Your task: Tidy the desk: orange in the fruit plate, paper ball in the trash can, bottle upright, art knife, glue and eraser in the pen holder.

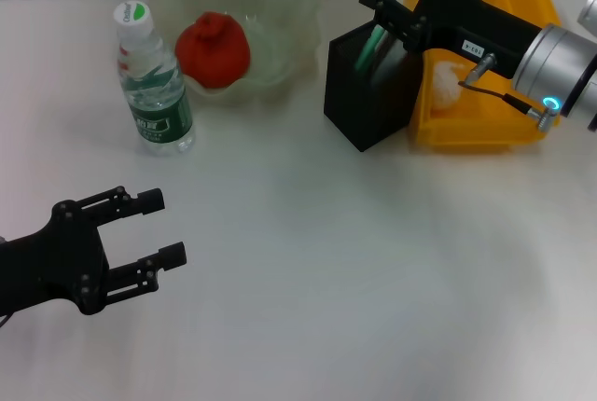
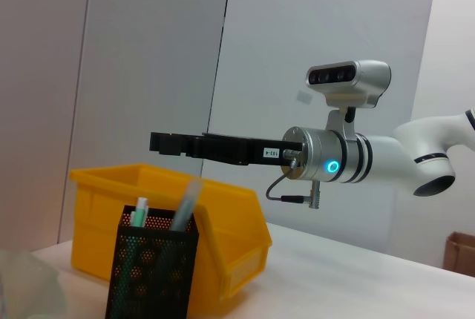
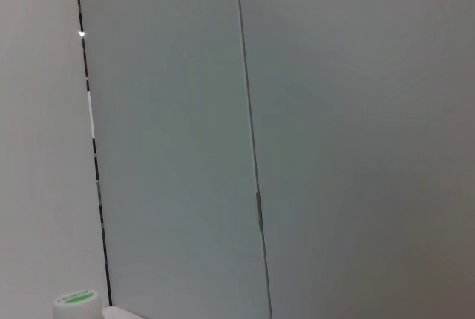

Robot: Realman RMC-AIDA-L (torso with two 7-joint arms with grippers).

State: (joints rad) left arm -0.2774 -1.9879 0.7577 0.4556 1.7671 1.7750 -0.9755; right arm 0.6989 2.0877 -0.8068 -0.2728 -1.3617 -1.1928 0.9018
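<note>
On the desk the orange lies in the fruit plate at the far side, and the bottle stands upright just beside the plate, on its left, white cap up; the pen holder stands right of the plate, touching or nearly touching the yellow trash can, with a pale green stick and another slim item standing in it, seen more plainly in the left wrist view as two tops above the mesh; a white wad, probably the paper ball, lies inside the trash can, partly hidden by the arm; the right gripper hangs above the pen holder's far rim, its fingers spread a little with nothing visible between them, though the head view is crowded there; the left gripper hovers low over the near left part of the desk, fingers parted and empty, well apart from every object
</note>
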